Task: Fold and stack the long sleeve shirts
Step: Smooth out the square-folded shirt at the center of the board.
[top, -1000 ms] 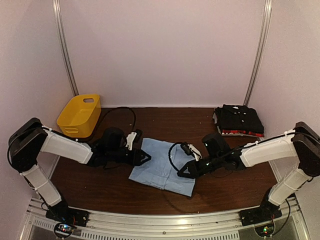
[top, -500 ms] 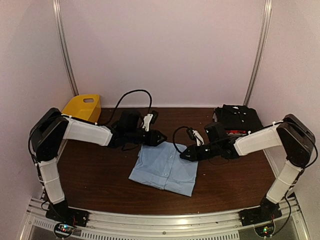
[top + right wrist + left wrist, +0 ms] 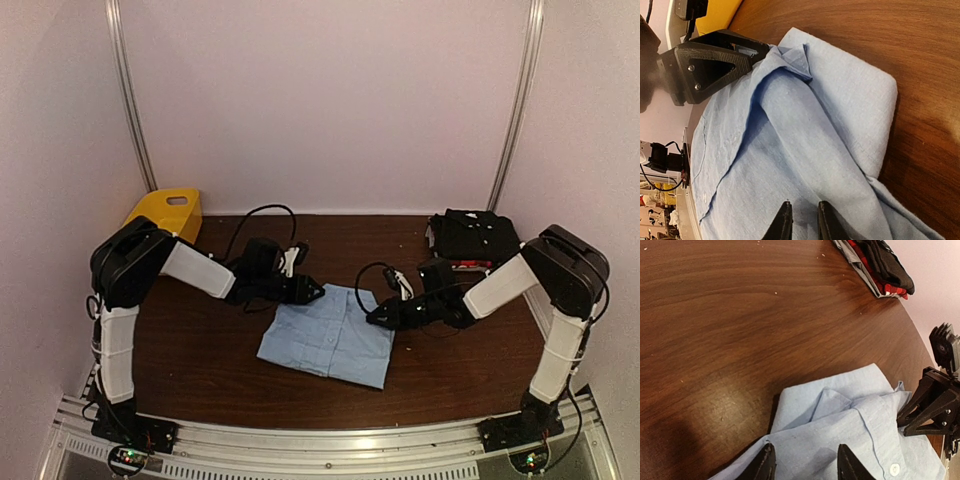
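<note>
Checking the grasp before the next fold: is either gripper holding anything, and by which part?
Only the right gripper appears to pinch the light blue shirt, at its far right edge; the left gripper is part open at its far left corner.

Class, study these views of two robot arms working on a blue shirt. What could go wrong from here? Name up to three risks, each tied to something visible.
1. The blue shirt is bunched and creased by the left tool; a tug there may undo the fold.
2. The right tool is nearly closed over the cloth; so thin a pinch might slip.
3. The right arm lies just before the folded stack; a swing could knock it.
</note>
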### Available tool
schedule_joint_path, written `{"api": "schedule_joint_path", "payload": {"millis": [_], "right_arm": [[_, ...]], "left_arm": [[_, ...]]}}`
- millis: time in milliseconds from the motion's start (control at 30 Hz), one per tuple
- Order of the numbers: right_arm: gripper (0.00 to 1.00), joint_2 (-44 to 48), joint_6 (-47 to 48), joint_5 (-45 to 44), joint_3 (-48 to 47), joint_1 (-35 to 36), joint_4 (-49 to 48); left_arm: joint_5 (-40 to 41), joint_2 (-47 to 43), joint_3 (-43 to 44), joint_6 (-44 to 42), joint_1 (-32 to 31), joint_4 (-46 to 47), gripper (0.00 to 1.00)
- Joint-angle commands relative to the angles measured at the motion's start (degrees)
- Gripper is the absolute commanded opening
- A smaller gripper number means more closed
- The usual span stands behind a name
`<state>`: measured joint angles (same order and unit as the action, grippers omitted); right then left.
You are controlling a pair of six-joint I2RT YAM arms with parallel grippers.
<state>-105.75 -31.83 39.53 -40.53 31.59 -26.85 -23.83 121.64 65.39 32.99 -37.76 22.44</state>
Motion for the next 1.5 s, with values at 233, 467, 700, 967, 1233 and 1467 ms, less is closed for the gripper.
{"api": "schedule_joint_path", "payload": {"millis": [233,467,700,967,1233,1467], "right_arm": [[0.21,13.3,1.8,-1.5,4.8,-0.1,4.8],[0.21,21.3,0.8,-4.6,5.4,6.7,9.3],[0.21,21.8,-2.9,-8.9,7.4,18.4,8.2],[0.21,14.8,-6.1,-9.6,13.9,21.8,1.0],[0.20,10.6,-6.4,-9.4,17.3,21.9,-2.3],[0.25,25.3,-1.8,-15.3,14.6,20.6,13.9]], "left_arm": [[-1.0,-5.6,-2.8,-1.6,1.0,3.7,0.45],[-0.4,-16.8,-10.9,-1.1,-0.1,4.9,0.46],[1.8,-21.8,-20.5,1.8,-4.7,8.2,0.46],[2.7,-17.0,-27.5,4.5,-7.2,15.4,0.46],[4.0,-13.2,-29.0,4.1,-7.3,18.4,0.46],[7.6,-20.6,-27.0,0.1,-7.3,11.0,0.46]]}}
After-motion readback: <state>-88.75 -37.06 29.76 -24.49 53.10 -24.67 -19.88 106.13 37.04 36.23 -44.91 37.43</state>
